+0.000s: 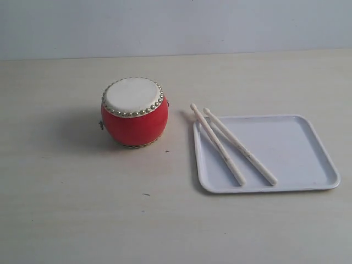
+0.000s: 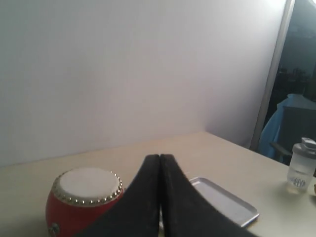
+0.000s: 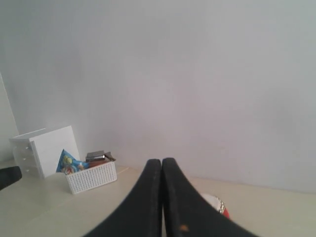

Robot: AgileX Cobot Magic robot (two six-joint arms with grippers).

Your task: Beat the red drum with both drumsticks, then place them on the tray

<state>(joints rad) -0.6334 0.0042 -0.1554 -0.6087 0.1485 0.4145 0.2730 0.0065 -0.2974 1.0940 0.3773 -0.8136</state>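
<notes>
The red drum (image 1: 135, 113) stands upright on the table, its cream skin up. To its right lies the white tray (image 1: 297, 146). Both drumsticks (image 1: 218, 144) (image 1: 240, 146) lie side by side on the tray's left part, their tips poking over its far left corner. No arm shows in the exterior view. My left gripper (image 2: 160, 157) is shut with nothing in it; past it I see the drum (image 2: 79, 200) and the tray (image 2: 224, 202). My right gripper (image 3: 161, 161) is shut and empty too, with a bit of the drum (image 3: 219, 205) behind it.
A white mesh basket (image 3: 91, 177) of small items and a white box (image 3: 47, 149) stand at one table end. A clear plastic bottle (image 2: 301, 168) stands near the other end, beside a chair.
</notes>
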